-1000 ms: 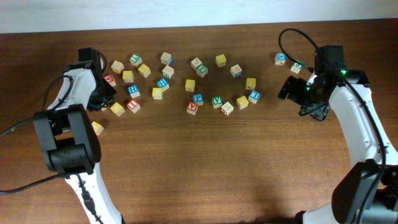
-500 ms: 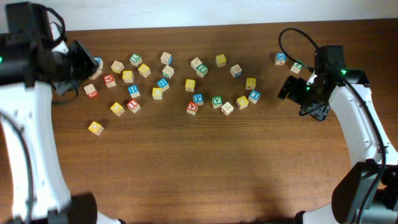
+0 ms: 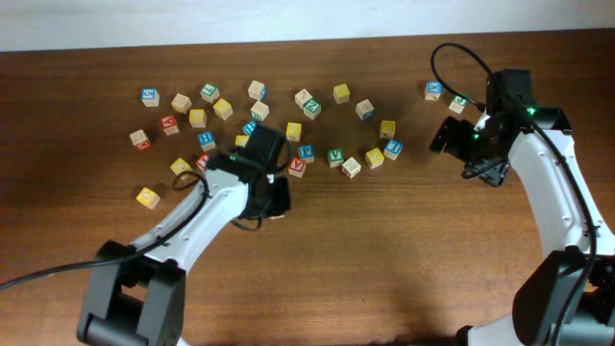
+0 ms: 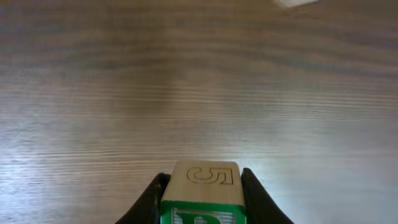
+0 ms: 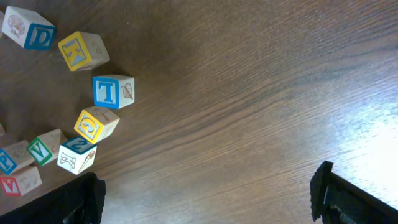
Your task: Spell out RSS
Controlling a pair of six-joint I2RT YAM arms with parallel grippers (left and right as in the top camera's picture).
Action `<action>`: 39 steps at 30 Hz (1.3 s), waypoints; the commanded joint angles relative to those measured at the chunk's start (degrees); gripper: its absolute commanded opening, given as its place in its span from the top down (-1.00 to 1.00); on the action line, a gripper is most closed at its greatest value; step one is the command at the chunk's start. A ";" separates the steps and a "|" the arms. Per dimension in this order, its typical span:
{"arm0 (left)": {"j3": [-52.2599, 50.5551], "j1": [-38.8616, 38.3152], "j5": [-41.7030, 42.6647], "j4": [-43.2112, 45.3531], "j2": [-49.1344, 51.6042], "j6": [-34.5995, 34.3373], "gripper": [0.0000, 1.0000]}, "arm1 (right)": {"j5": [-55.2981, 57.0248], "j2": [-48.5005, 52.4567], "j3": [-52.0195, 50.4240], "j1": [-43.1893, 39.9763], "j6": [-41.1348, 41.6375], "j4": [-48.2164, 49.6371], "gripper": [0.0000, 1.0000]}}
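My left gripper (image 4: 204, 208) is shut on a wooden cube (image 4: 205, 186), its black fingers pressing both sides. The cube's near face is green with a white letter that is cut off by the frame edge, so I take it for the R. Its bare wood top carries an engraved figure. In the overhead view the left gripper (image 3: 276, 202) hovers over bare wood just in front of the cube scatter and hides its cube. The yellow S cubes cannot be picked out; the letters are too small. My right gripper (image 3: 468, 159) stands wide open at the right, nothing between its fingers (image 5: 208, 193).
Several letter cubes lie scattered across the far half of the table (image 3: 384, 250). A green V cube (image 3: 335, 155), a blue T cube (image 5: 113, 91), a yellow K cube (image 5: 83, 50) and a yellow G cube (image 5: 96, 124) are among them. One yellow cube (image 3: 147, 197) lies apart at the left.
My left arm has swung from the left end of the cube scatter to the middle of the table, in front of the cubes. The right arm has stayed put.
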 commanded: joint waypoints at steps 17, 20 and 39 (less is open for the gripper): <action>-4.70 0.07 -10.60 9.68 5.33 5.97 -0.01 | -0.26 -0.11 0.68 -0.17 0.02 -0.02 -0.97; -4.07 0.07 -10.36 9.07 5.31 5.95 -0.43 | -0.26 -0.11 0.68 -0.17 0.02 -0.02 -0.97; 31.98 41.24 -8.41 -34.73 -1.86 -1.84 -0.98 | -0.26 -0.11 0.68 -0.17 0.02 -0.02 -0.96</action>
